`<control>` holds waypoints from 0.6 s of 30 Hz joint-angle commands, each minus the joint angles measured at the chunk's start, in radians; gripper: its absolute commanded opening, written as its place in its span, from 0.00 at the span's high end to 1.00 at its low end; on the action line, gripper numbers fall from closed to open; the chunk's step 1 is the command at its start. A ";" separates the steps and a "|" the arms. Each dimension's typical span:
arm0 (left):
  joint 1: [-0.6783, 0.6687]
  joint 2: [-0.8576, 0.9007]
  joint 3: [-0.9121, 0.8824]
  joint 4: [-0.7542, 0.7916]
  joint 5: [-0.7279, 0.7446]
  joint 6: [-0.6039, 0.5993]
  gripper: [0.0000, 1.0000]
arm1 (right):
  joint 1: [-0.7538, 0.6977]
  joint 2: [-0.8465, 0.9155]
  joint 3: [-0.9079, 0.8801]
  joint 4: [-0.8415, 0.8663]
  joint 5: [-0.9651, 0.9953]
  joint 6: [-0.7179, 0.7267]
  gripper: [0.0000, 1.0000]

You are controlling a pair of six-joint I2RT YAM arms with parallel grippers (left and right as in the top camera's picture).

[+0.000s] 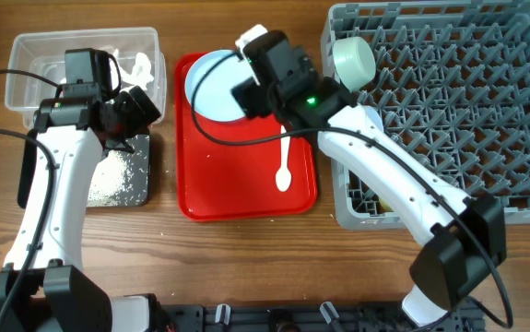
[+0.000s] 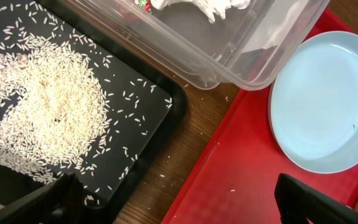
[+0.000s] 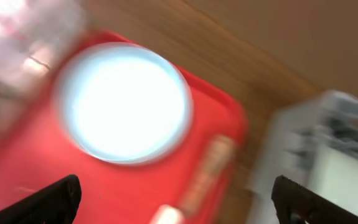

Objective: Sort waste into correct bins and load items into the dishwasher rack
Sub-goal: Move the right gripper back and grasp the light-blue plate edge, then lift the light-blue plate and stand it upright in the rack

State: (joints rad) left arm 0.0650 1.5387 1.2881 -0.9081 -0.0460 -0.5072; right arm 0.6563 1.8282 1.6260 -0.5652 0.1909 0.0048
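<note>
Rice [image 1: 115, 175] fills the black tray [image 2: 168, 102], scraps [image 1: 141, 66] the clear tub [image 1: 23, 48], a bowl [image 1: 353, 60] stands in the rack [image 1: 486, 111], but plate [image 1: 211, 88] and spoon [image 1: 284, 171] lie on the red tray [image 1: 246, 205], with the left pincer [image 2: 179, 202] and right pincer [image 3: 175, 199] apparently spread wide and empty.

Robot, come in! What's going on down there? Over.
Left pincer open, empty. Right pincer open over pale blue plate on red tray. Nothing blocking it.
</note>
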 commanded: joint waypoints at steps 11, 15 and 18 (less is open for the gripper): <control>0.005 -0.007 0.007 0.002 0.003 0.001 0.00 | -0.049 0.372 -0.018 0.218 -0.123 0.708 0.31; 0.005 -0.007 0.007 0.002 0.003 0.001 0.00 | -0.049 0.403 -0.018 0.214 -0.140 0.738 0.45; 0.005 -0.007 0.007 0.002 0.003 0.001 0.00 | -0.049 0.423 -0.018 0.225 -0.137 0.743 0.54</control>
State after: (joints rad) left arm 0.0650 1.5387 1.2881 -0.9081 -0.0463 -0.5072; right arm 0.6010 2.2337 1.6047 -0.3523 0.0669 0.7136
